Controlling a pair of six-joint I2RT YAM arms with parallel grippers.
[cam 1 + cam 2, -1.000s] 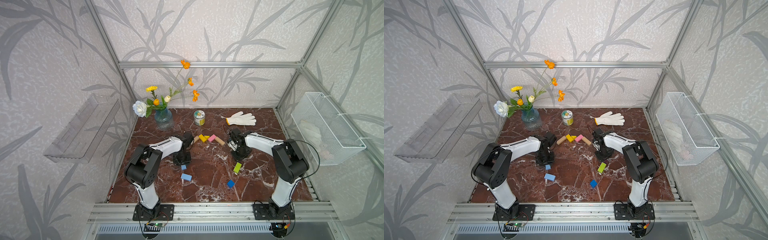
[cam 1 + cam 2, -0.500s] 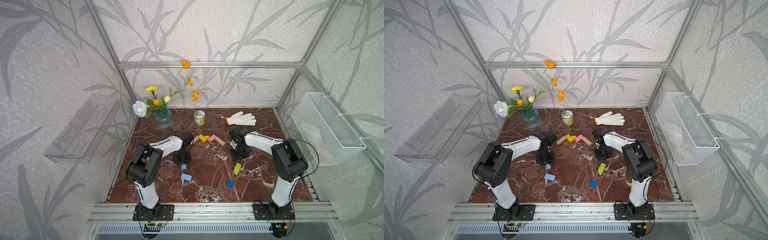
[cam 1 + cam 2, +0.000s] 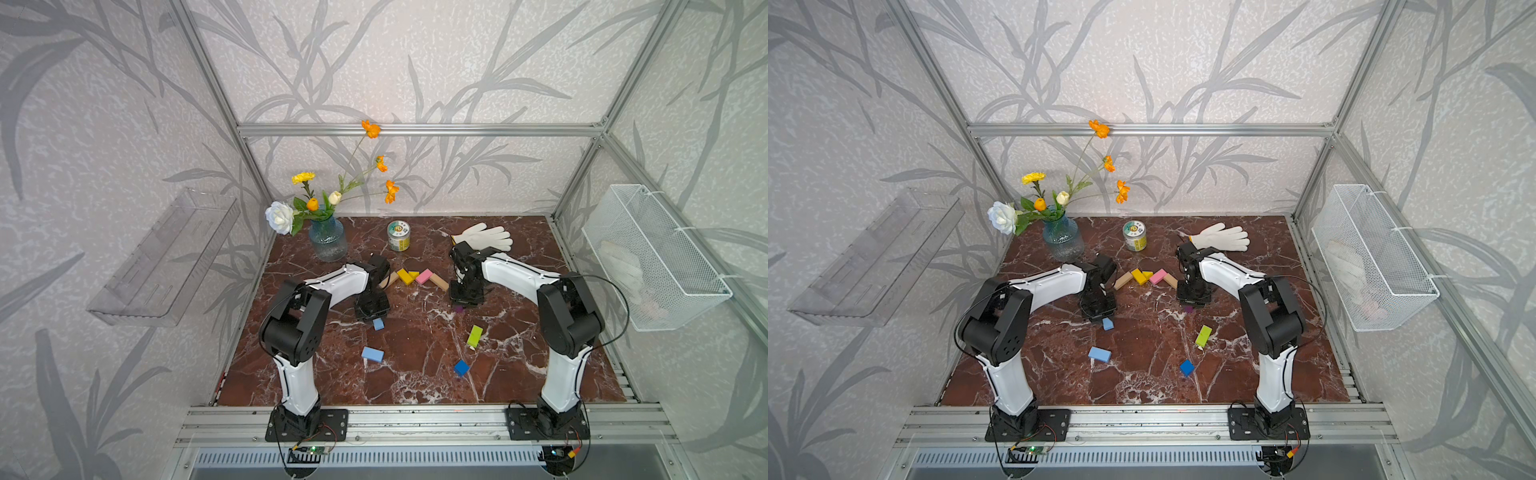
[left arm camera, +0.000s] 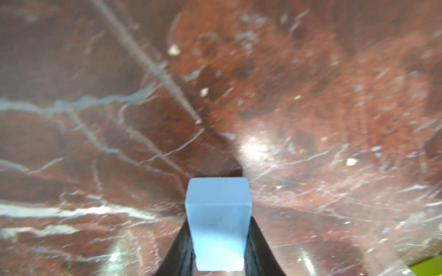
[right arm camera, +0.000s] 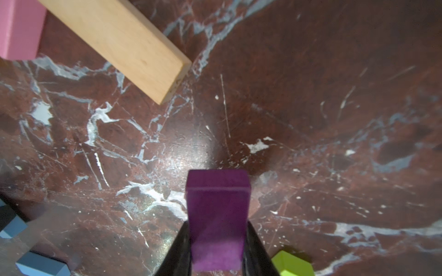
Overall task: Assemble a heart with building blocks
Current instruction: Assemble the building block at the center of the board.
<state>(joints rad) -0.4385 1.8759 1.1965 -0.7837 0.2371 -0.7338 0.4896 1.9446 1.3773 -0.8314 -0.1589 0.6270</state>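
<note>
Wrist views: right gripper pinches purple block near tan block; left gripper pinches blue block. Likely light, rigid; grip flat sides.

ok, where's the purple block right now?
The purple block is clamped in the right gripper, just past the outer end of the right-hand tan block; in a top view the purple block peeks out beneath that gripper.

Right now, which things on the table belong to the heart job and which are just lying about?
Job: light blue block in left gripper; purple block in right gripper; row of tan, yellow, pink blocks; loose light blue block; lime green block; dark blue block.
Lying about: flower vase, tin, white glove.
</note>
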